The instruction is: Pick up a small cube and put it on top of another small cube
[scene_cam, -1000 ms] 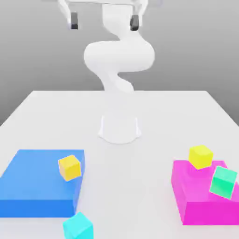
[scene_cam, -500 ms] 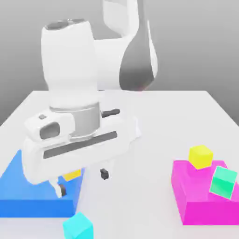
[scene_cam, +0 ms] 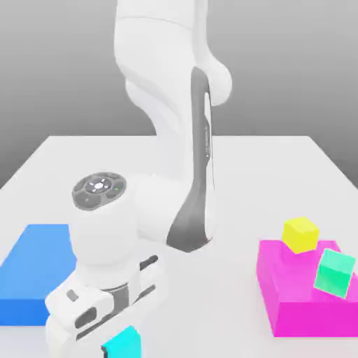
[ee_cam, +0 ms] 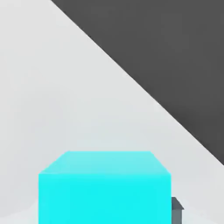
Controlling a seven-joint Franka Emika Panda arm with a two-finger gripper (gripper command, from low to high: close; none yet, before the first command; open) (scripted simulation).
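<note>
Since a second ago the white arm has swung down from high above the table to the near edge, and its gripper [scene_cam: 120, 346] now sits over the small bright cyan plain cube [scene_cam: 123, 343], whose place on the white table [scene_cam: 245, 168] looks the same as before. The claw has gone from spread wide to pressed in on that cube; in the hand view the cyan block [ee_cam: 104, 188] sits right up against the camera with a dark fingertip [ee_cam: 176, 210] touching its side, so I read it as pinched. The cube sits on the table just in front of the flat blue slab [scene_cam: 35, 276]. It looks light, rigid and smooth-faced, so a squeeze across two opposite flat sides, near the middle, should hold it without tilting; slick faces could slip if the grip sits off-centre. The small mint-green plain cube [scene_cam: 334, 272] rests on the magenta block [scene_cam: 301, 301] at the exterior view's right, beside a small yellow cube [scene_cam: 301, 234], well apart from the gripper.
</note>
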